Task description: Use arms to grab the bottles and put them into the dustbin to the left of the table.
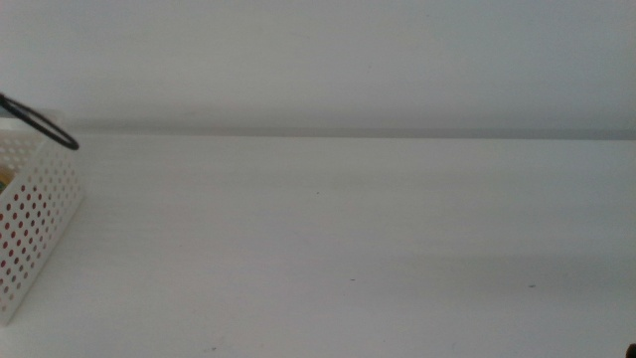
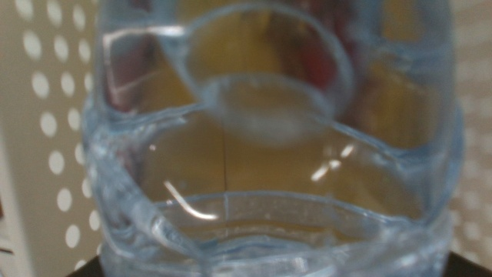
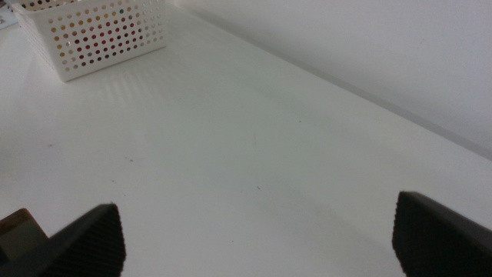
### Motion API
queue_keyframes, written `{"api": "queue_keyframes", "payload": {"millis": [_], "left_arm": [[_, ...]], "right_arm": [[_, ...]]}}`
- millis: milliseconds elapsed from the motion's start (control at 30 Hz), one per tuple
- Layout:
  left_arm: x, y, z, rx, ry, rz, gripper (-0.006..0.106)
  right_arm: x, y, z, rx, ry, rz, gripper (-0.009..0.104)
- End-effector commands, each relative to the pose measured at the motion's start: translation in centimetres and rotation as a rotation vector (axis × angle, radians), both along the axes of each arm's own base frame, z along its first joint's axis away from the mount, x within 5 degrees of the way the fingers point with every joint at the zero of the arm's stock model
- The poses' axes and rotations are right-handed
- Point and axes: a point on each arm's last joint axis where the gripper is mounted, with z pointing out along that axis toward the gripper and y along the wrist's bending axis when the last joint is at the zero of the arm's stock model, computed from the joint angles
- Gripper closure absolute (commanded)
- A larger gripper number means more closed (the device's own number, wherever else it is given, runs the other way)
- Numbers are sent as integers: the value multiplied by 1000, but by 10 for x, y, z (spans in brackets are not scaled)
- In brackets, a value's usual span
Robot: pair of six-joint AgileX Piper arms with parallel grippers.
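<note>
1. A white basket with rows of round holes in its walls sits at the far left edge of the counter in the middle view, only partly in frame.
2. Through the holes, red and orange-yellow colours show from things inside the basket; their shapes cannot be made out.
3. A black cable loops over the basket's top corner in the middle view. Neither arm shows there otherwise.
4. The left wrist view is almost filled by a clear water bottle, very close and blurred, with ridged, bluish plastic.
5. Perforated white basket wall stands on both sides behind the bottle, so the bottle is inside or just over the basket. Orange and red blurs show through the clear plastic.
6. The left pincer shows only as a dark sliver at the picture's lower edge, but it most likely grips the bottle; I cannot tell how wide it stands.
7. The right pincer hovers high over bare counter, well apart from the basket. Its two dark ribbed fingers stand spread wide, with nothing between them.
8. The counter is plain white, with a few tiny dark specks.
9. A plain white wall rises behind the counter.
</note>
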Motion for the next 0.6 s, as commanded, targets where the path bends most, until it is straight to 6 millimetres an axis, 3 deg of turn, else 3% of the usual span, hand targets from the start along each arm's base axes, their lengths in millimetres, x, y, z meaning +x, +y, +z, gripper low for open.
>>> {"api": "queue_keyframes", "payload": {"millis": [0, 167, 267, 367, 567], "left_arm": [[4, 8, -3, 2, -17, 31, 102], [12, 11, -29, -44, 32, 47, 102], [15, 11, -37, -69, 33, 54, 94], [18, 11, -36, -74, 7, 51, 77], [16, 7, -30, -90, 20, 28, 29]], "right_arm": [[1, -1, 0, -4, -16, -6, 2], [1, -1, 0, -4, -16, -6, 2], [1, -1, 0, -4, -16, -6, 2], [1, -1, 0, -4, -16, -6, 2], [1, -1, 0, -4, -16, -6, 2]]}}
